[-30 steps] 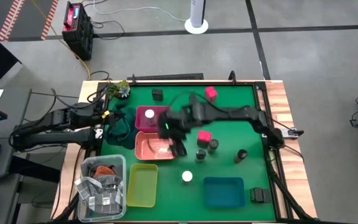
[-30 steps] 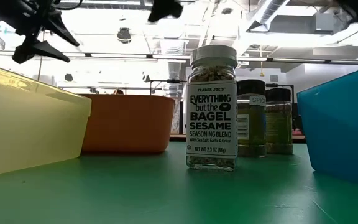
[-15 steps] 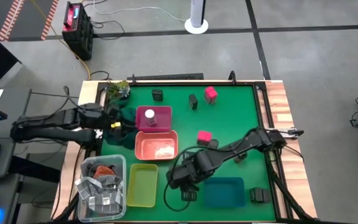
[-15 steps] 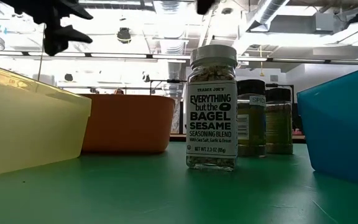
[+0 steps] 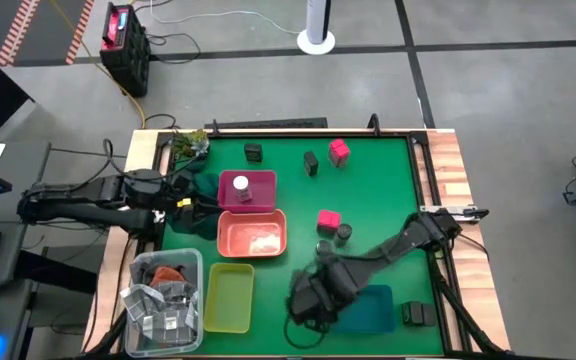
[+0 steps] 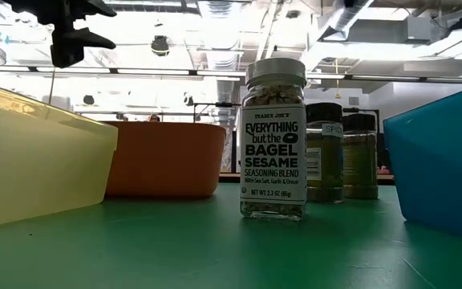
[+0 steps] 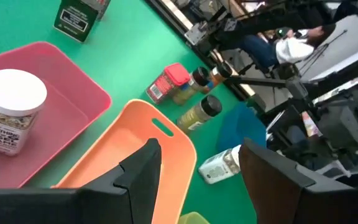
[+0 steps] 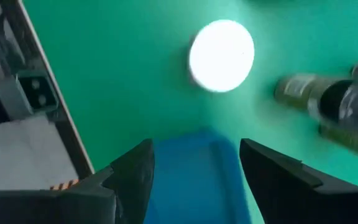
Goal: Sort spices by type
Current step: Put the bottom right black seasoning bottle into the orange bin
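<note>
My right gripper [image 5: 306, 300] [image 8: 196, 149] hangs open above the near part of the table, over the blue tray's [image 8: 194, 180] edge. It is short of a white-capped jar [image 8: 221, 55] [image 6: 273, 140], which stands on its base. My left gripper [image 5: 183, 200] [image 7: 201, 149] waits open at the left edge. Another white-capped jar [image 5: 241, 184] stands in the pink tray [image 5: 261, 180]. Pink boxes [image 5: 339, 150] [image 5: 329, 220], dark boxes [image 5: 253, 152] [image 5: 311, 162] [image 5: 415, 313] and grey-lidded jars [image 5: 344, 232] [image 6: 325, 152] stand on the mat.
A salmon tray [image 5: 252, 235] lies at the middle left and a yellow tray [image 5: 228, 297] near the front. The clear bin of grey packets [image 5: 163, 295] sits at the near left corner. A small plant [image 5: 196, 143] and dark cloth [image 5: 196, 185] are at the far left.
My right gripper has swung from above the salmon tray toward the table's near edge, ending between the yellow and blue trays over the white-capped jar. My left arm has moved slightly inward and toward the near edge. The spices have stayed where they were.
</note>
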`<control>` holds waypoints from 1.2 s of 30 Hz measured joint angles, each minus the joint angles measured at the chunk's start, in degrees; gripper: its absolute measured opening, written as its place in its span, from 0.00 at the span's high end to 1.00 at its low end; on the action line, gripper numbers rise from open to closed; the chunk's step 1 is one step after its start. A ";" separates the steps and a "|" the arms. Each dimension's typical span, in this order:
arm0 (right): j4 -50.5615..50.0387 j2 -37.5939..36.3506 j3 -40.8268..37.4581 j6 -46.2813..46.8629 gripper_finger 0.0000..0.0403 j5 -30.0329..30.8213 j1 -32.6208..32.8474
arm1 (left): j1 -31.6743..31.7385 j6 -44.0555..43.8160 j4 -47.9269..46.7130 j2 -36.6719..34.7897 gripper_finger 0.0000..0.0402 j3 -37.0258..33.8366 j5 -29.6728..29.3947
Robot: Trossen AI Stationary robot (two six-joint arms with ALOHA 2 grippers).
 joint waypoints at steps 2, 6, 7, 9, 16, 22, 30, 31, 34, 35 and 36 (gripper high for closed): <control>-0.17 -1.21 -2.43 0.96 0.32 1.27 -0.35 | 0.00 -0.10 0.02 -0.49 0.49 0.00 0.00; -0.15 -3.93 -8.61 1.71 0.32 3.35 -2.07 | -0.02 -0.10 0.01 -0.58 0.49 0.00 0.00; -0.05 -5.06 -10.28 1.75 0.32 3.54 -2.35 | -0.02 -0.10 0.01 -0.55 0.49 0.00 0.00; 0.14 -7.85 -13.53 1.77 0.32 4.17 -2.57 | -0.02 -0.10 -0.01 -0.55 0.49 0.00 0.00; 10.08 -19.14 -29.87 0.54 0.33 4.55 -4.53 | 0.02 0.10 -0.06 -0.53 0.49 0.00 0.00; 22.47 -29.52 -44.15 -3.17 0.33 4.37 -5.51 | 0.02 0.10 -0.47 -0.39 0.49 0.00 0.02; 13.03 -37.55 -50.47 2.43 0.33 1.88 -6.75 | 0.02 -0.18 -2.19 -0.38 0.49 0.00 0.02; 12.23 -38.66 -51.41 3.21 0.33 0.46 -6.96 | 0.02 -0.18 -2.19 -0.38 0.49 0.00 0.02; 11.77 -42.00 -55.62 6.96 0.33 -5.58 -7.98 | 0.04 -0.23 -1.66 -0.38 0.49 0.00 -0.62; 11.94 -42.94 -57.04 8.20 0.33 -7.60 -8.28 | 0.04 -0.26 -1.67 -0.38 0.49 0.00 -0.90; 12.18 -43.81 -58.61 9.19 0.33 -9.14 -8.43 | 0.04 -0.27 -1.71 -0.38 0.49 0.00 -1.15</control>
